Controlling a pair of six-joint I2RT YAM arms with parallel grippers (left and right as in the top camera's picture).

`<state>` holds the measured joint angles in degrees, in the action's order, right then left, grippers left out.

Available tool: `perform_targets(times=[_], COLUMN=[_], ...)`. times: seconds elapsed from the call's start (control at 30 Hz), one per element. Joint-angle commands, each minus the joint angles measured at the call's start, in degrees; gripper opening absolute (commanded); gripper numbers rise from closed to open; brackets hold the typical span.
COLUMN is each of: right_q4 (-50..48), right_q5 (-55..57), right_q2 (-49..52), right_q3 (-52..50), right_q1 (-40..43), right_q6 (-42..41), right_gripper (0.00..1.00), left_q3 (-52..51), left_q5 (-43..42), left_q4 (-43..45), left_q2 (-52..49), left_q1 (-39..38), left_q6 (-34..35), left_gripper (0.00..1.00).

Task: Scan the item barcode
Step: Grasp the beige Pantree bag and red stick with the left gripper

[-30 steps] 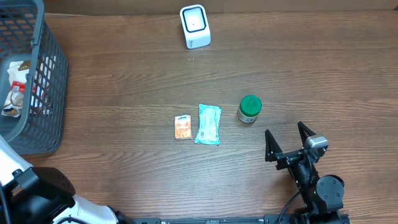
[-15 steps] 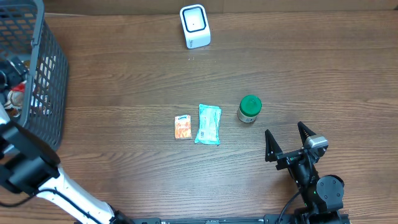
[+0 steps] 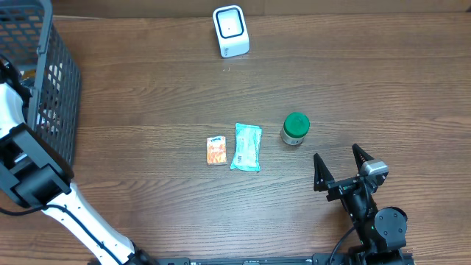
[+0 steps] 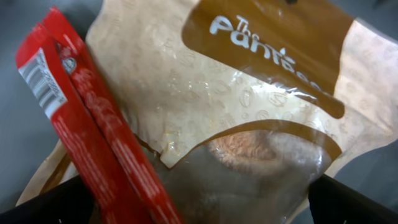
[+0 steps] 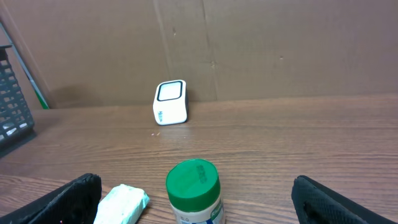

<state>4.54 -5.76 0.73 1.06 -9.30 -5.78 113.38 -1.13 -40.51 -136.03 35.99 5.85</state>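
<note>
In the left wrist view my left gripper (image 4: 199, 211) stands open, its black fingertips (image 4: 46, 205) wide apart at the bottom corners. Close under it lie a red packet with a barcode (image 4: 81, 130) and a tan and brown bag (image 4: 249, 106), neither held. From overhead, my left arm (image 3: 15, 110) leans over the basket (image 3: 55, 96), and its gripper is hidden at the frame edge. The white scanner (image 3: 230, 31) (image 5: 170, 102) stands at the table's far edge. My right gripper (image 3: 337, 156) (image 5: 202, 208) is open and holds nothing, just short of a green-lidded jar (image 3: 295, 129) (image 5: 194, 193).
A teal packet (image 3: 246, 146) (image 5: 122, 204) and a small orange packet (image 3: 216, 150) lie mid-table, left of the jar. The grey wire basket fills the far left corner. A cardboard wall (image 5: 249, 43) rises behind the scanner.
My left arm has reached down into the basket, covering the items inside. The right arm and the table items have not moved.
</note>
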Motion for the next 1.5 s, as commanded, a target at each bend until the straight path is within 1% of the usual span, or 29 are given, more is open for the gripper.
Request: perform_targets(times=[0.0,0.07,0.1,0.37,0.43,0.67,0.87,0.93,1.1,1.2,1.3,1.47], right_q4=[-0.22,-0.22,-0.22,-0.22,-0.22,-0.22,-0.22,-0.22,-0.22,-0.22,-0.22,-0.22], right_q5=[0.09,0.09,0.09,0.09,0.09,0.09,0.09,0.09,0.09,0.09,0.09,0.09], right_q2=[-0.33,-0.33,-0.33,-0.33,-0.33,-0.33,-0.33,-0.33,-0.33,-0.33,-0.33,-0.33], right_q3=[-0.59,-0.59,-0.59,-0.59,-0.59,-0.59,-0.59,-0.59,-0.59,-0.59,-0.59,-0.59], right_q1=[0.28,0.28,0.28,0.28,0.28,0.28,0.28,0.28,0.28,0.28,0.28,0.28], right_q6=[-0.22,-0.22,-0.22,-0.22,-0.22,-0.22,-0.22,-0.22,-0.22,-0.22,-0.22,-0.22], right_gripper=[1.0,1.0,1.0,1.0,1.0,1.0,1.0,1.0,1.0,1.0,1.0,1.0], left_q3=[-0.63,-0.63,-0.61,1.33,1.55,1.55,1.53,1.53,0.83,-1.57,-4.94,-9.29], left_q5=[1.62,2.1,2.6,6.12,9.03,13.92,14.82,14.82,14.62,14.25,11.98,12.24], left_q4=[-2.12,-2.78,-2.84,-5.6,-5.77,-5.66,-5.14,-5.84,-10.64,-12.04,-12.37,-10.84], left_q2=[-5.14,-5.2,-4.96,0.35,4.37,15.72,25.27,26.77,26.1,24.22,21.9,17.07], left_q1=[-0.55,-0.55,-0.48,-0.39,-0.57,-0.74,-0.76,-0.76,-0.76,-0.79,-0.76,-0.76], left_q6=[-0.83,-2.8,-3.1,-5.07,-5.05,-4.09,-4.11,-4.11,-4.0,-2.32,-1.95,-1.6], left_gripper=[0.68,0.08,0.04,0.04,0.04,0.04,0.04,0.04,0.04,0.04,0.04,0.04])
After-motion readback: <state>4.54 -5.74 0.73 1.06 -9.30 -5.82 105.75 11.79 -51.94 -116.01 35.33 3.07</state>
